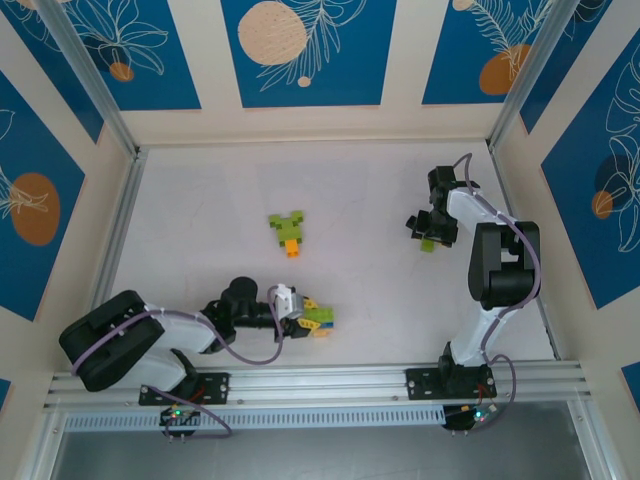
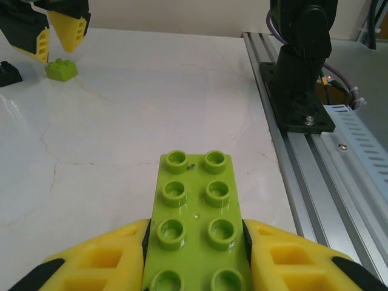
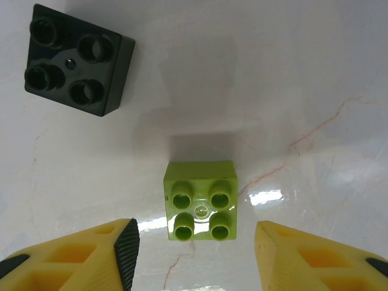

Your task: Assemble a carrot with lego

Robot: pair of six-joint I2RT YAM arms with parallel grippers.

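My left gripper (image 2: 195,270) is shut on a long lime green lego brick (image 2: 195,212) with two rows of studs, which sticks out forward between the yellow fingers. From above, this gripper (image 1: 310,318) is raised near the front of the table, with a blue piece (image 1: 321,332) at its tip. My right gripper (image 3: 197,254) is open above a small lime four-stud brick (image 3: 200,202), one finger on each side and neither touching. A small black brick (image 3: 76,60) lies just beyond it. A green and orange assembly (image 1: 288,232) rests mid-table.
The right arm's base (image 2: 300,79) and the aluminium rail (image 2: 339,157) run along the right of the left wrist view. White table (image 1: 200,230) spreads between both arms, with walls at the back and sides.
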